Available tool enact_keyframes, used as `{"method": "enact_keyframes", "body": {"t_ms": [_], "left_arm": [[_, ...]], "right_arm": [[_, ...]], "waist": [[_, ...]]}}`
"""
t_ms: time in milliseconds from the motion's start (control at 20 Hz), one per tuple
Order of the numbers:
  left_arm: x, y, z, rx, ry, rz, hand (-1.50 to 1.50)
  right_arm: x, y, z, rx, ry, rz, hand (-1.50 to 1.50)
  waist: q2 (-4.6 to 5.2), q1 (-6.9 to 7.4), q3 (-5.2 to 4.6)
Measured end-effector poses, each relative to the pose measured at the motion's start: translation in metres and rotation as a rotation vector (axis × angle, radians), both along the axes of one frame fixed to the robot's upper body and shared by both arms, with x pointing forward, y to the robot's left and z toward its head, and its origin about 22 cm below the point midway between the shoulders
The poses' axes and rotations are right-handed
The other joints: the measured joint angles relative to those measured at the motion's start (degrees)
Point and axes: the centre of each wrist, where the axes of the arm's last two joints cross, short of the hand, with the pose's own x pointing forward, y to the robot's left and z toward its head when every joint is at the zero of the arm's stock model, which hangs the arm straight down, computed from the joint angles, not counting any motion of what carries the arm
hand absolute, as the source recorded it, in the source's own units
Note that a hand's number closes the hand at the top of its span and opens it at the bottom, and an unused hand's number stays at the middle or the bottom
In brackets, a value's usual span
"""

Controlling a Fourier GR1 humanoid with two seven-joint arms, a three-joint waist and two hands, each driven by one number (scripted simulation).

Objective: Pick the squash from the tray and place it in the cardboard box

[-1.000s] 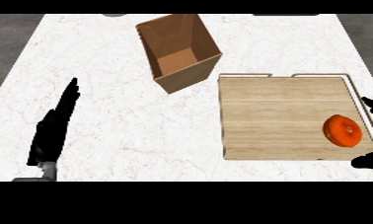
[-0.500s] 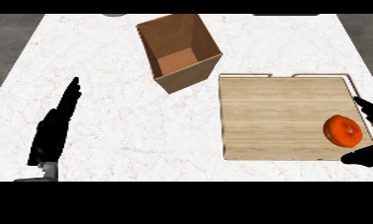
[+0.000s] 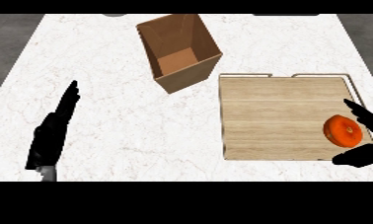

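Note:
An orange round squash [image 3: 344, 130] lies on the wooden tray [image 3: 277, 114], near its right front corner. My right hand [image 3: 357, 158] shows at the view's right edge, fingers above the squash and thumb below it, spread around it without closing. The open cardboard box [image 3: 178, 50] stands behind the tray's left end, its inside bare. My left hand [image 3: 53, 131] rests open on the counter at the left, fingers straight and pointing away.
White marble counter [image 3: 131, 119] stretches between the left hand and the tray. Grey floor shows beyond the counter's left and right edges.
The view has not shifted; the right hand's fingers have come a little closer around the squash. The left hand has not moved.

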Motion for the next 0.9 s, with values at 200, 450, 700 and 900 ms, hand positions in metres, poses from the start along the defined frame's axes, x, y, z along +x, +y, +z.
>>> {"method": "enact_keyframes", "body": {"t_ms": [200, 450, 700, 900], "left_arm": [[0.005, -0.006, 0.002, 0.003, 0.003, 0.003, 0.0], [0.005, -0.003, 0.002, 0.005, 0.006, 0.003, 0.0], [0.006, -0.001, 0.006, 0.01, 0.0, 0.002, 0.0], [0.01, -0.004, 0.007, 0.007, 0.001, -0.002, 0.0]], "right_arm": [[0.0, -0.005, -0.006, 0.014, 0.019, 0.012, 1.5], [0.001, -0.007, -0.01, -0.037, -0.04, 0.006, 1.5], [0.003, 0.007, -0.012, -0.168, -0.115, -0.017, 1.5], [0.017, 0.056, -0.008, -0.355, -0.161, 0.049, 1.5]], "waist": [[-0.02, -0.03, -0.04], [-0.13, 0.01, -0.26], [-0.16, -0.08, -0.28], [-0.24, 0.11, -0.47]]}}
